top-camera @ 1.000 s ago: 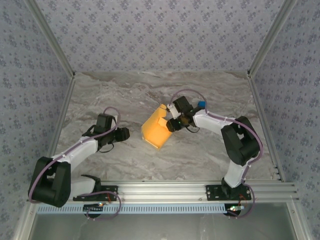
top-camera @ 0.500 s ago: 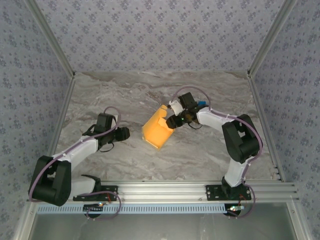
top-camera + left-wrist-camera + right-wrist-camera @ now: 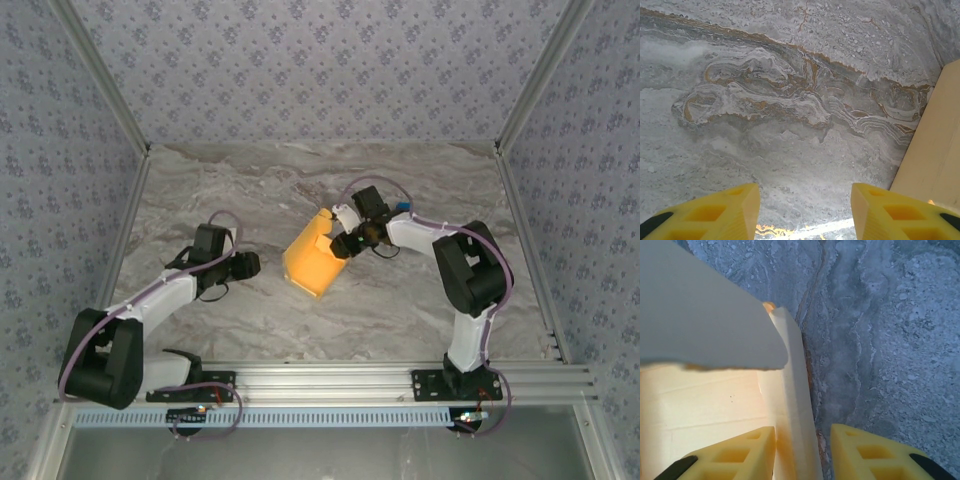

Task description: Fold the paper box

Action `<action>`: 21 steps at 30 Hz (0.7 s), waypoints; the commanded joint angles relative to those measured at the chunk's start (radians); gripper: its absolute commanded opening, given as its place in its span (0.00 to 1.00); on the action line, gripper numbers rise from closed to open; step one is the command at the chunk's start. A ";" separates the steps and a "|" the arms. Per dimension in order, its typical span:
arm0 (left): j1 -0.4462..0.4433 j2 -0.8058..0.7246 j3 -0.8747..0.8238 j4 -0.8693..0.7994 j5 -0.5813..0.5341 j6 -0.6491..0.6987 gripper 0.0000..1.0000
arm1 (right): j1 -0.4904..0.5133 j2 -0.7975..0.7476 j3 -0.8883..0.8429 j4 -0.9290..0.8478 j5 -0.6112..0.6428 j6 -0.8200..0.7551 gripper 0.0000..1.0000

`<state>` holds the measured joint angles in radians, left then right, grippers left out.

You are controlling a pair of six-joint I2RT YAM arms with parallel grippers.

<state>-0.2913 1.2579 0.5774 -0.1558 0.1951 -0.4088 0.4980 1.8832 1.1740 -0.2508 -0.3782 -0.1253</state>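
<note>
Saw grey-tan marbled tabletop (image 3: 250,180) under the paper box (image 3: 312,262), w/ brownish veins running across it. Noted blue-grey flower-print walls (image 3: 320,60) beyond box and to both sides, metal corner posts between them. Found alu rail (image 3: 330,378) on near side of box. Found box itself yellow-orange, part-folded and tilted, w/ one flap raised at its far end. Spotted tiny blue obj (image 3: 402,207) R of box, mostly behind R arm.

Found right gripper (image 3: 345,243) at box's R edge, jaws apart, astride box's side wall. In wrist view saw one finger (image 3: 735,455) inside against the card, other finger (image 3: 875,455) outside w/ a strip of tabletop between it and wall, so not clamped. Found left gripper (image 3: 248,266) L of box, well clear of it, jaws apart w/ just tabletop between. Saw box's pale edge at R of its wrist view.

Vs 1 s earlier: saw R arm's elbow swung in toward box and wrist drawn closer to box's R edge. Found box approx same spot, L arm unmoved, blue obj more hidden.
</note>
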 commanded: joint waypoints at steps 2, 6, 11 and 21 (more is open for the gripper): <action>-0.009 0.011 0.019 0.012 0.012 0.016 0.51 | 0.006 0.040 0.066 -0.036 0.016 -0.025 0.37; -0.009 0.012 0.017 0.010 0.012 0.021 0.51 | 0.009 0.056 0.080 -0.043 0.019 -0.029 0.35; -0.009 0.011 0.013 0.009 0.012 0.022 0.50 | 0.014 0.071 0.094 -0.064 0.045 -0.040 0.30; -0.009 0.011 0.011 0.013 0.016 0.020 0.51 | 0.050 0.048 0.074 -0.085 0.216 -0.029 0.17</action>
<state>-0.2958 1.2663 0.5774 -0.1551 0.1951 -0.4080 0.5320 1.9369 1.2434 -0.2802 -0.2691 -0.1505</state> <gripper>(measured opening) 0.505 0.176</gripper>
